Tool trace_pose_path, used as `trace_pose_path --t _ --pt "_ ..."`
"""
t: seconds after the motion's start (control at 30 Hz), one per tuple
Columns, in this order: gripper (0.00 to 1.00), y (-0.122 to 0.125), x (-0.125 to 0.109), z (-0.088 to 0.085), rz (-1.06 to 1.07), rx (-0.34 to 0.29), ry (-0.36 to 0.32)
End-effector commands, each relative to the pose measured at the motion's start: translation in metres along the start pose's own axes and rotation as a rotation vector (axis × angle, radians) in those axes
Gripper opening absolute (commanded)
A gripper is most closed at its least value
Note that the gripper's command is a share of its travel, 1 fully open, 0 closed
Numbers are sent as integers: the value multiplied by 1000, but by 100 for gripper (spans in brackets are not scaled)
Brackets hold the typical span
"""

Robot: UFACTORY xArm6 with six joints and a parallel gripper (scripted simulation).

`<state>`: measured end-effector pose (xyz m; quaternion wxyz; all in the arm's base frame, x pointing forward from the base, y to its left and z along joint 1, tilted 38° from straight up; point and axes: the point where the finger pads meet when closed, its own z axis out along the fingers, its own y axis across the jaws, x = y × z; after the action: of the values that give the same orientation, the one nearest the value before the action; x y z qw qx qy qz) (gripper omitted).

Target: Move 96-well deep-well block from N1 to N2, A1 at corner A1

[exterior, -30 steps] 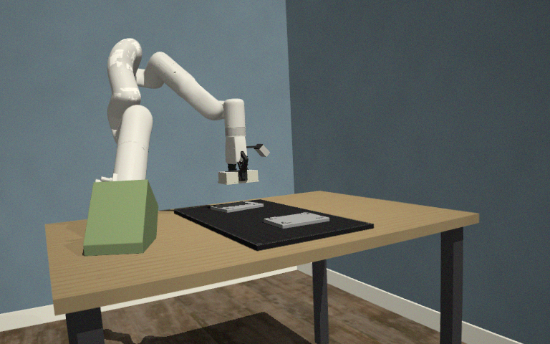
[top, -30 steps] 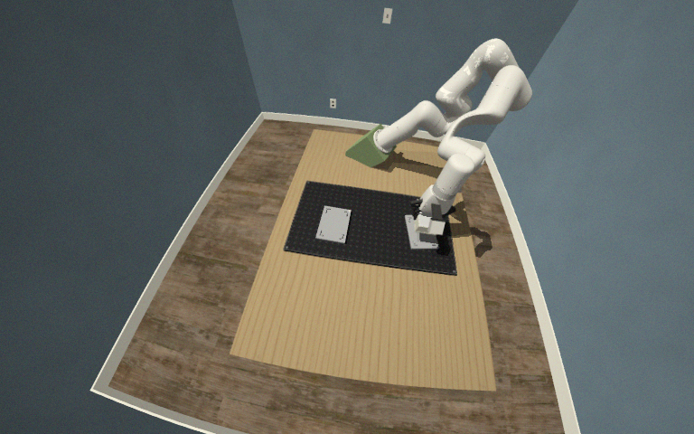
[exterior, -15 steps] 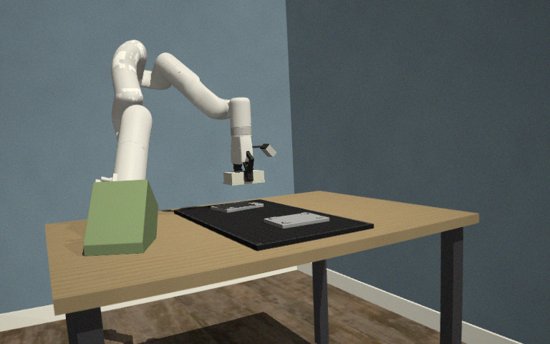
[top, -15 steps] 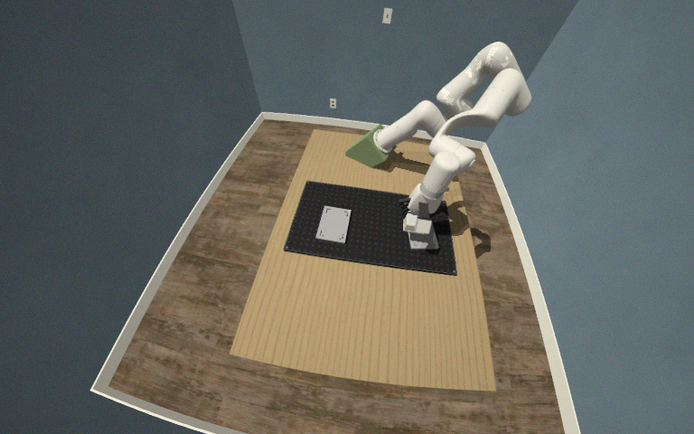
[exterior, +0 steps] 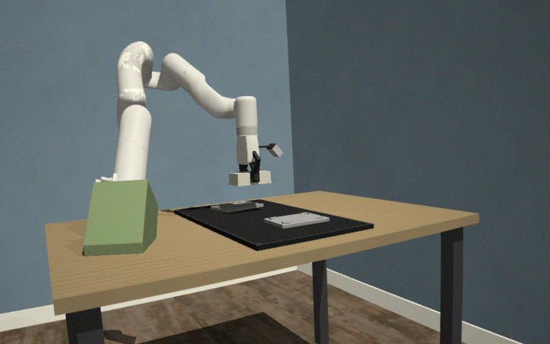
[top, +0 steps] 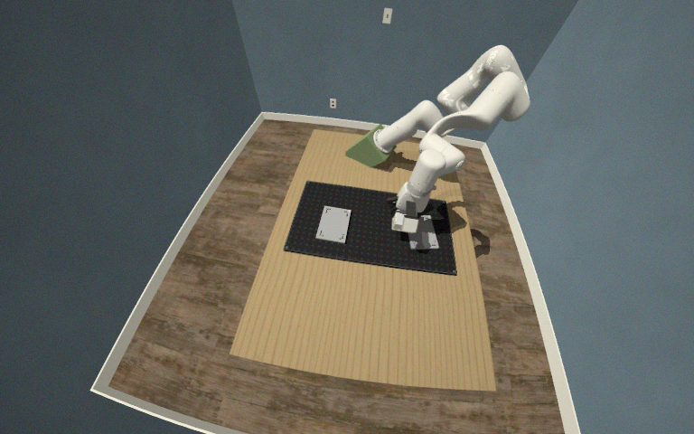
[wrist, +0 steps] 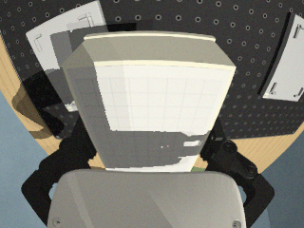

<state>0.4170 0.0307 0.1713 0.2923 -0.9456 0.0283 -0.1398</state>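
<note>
The cream deep-well block (top: 401, 220) hangs in the air, level and upright, well above the black pegboard mat (top: 370, 227). My gripper (exterior: 253, 173) is shut on the block (exterior: 249, 178) across its sides. In the wrist view the block (wrist: 159, 108) fills the middle, with the dark fingers on either side of it. The grey nest N1 (top: 426, 238) lies empty just below and beside the block; it also shows in the side view (exterior: 237, 206) and the wrist view (wrist: 66, 34). Nest N2 (top: 333, 223) (exterior: 296, 219) lies empty across the mat, at the wrist view's right edge (wrist: 288, 64).
The arm's green base block (exterior: 119, 216) (top: 369, 147) stands on the wooden table at the mat's far side. A small camera (exterior: 275, 150) sticks out from the wrist. Both nests are low plates with corner locators.
</note>
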Motion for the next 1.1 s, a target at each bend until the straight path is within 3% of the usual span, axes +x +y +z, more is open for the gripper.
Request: trace_pose_path --t 0.0,1.07 --pt "0 16 3 -1 -2 1 3" --pt "0 109 12 -1 -2 0 3"
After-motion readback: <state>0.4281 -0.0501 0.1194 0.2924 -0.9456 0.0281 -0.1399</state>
